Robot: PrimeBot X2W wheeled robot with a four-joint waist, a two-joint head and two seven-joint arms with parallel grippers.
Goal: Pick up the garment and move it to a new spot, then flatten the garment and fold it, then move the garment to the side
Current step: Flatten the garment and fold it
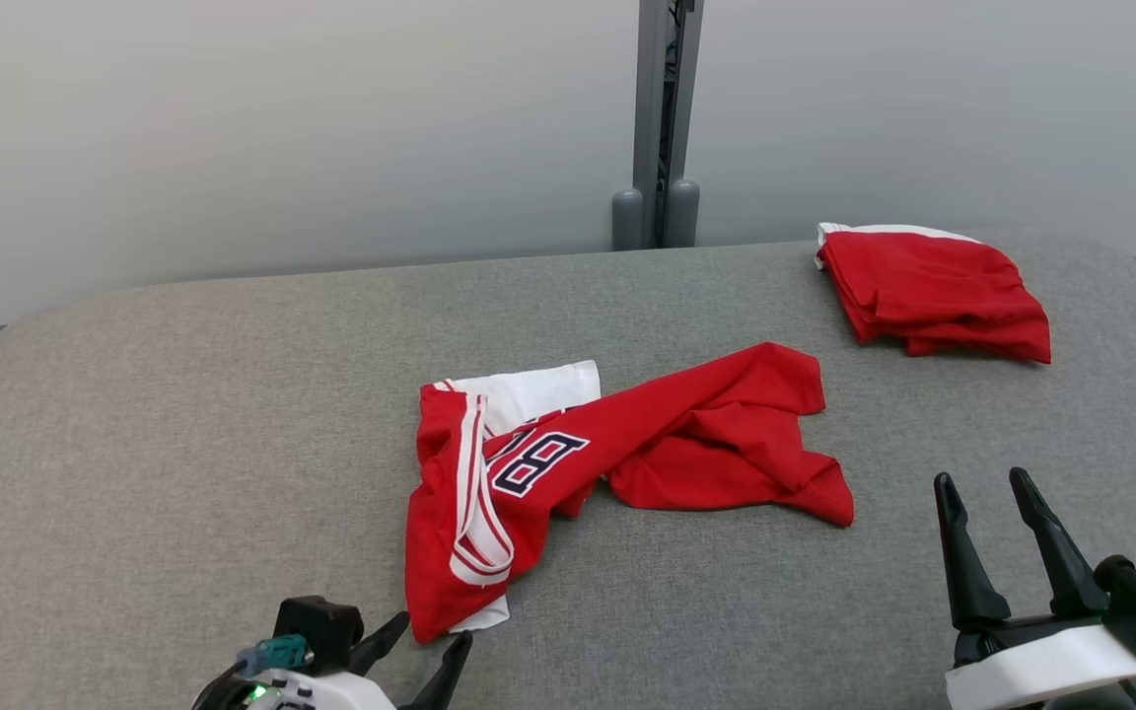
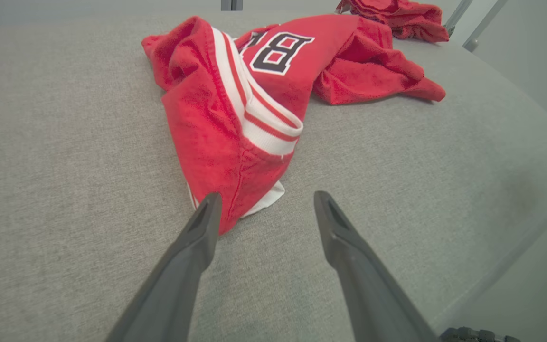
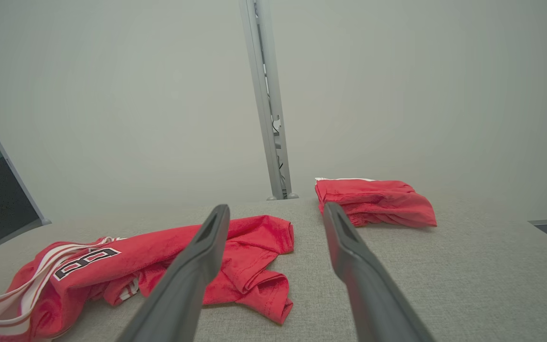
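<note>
1. The garment (image 1: 617,444), a red jersey with white striped trim and a dark letter B, lies crumpled in the middle of the grey fabric surface (image 1: 183,444). One end trails toward the near edge and the other is bunched to the right.
2. The left gripper (image 2: 268,197) sits low at that near end, its fingers (image 2: 193,247) spread wide and holding nothing. One of them lines up with the hem (whether it touches the cloth I cannot tell).
3. The right gripper (image 1: 982,480) stands off to the right, well apart from the garment. It is likewise wide open and empty, with bare grey fabric between the two.
4. A second red garment (image 1: 938,291), folded, rests near the far right corner of the surface, apart from the crumpled one.
5. Behind the surface a grey post (image 1: 662,118) rises against a pale wall (image 1: 233,118).
</note>
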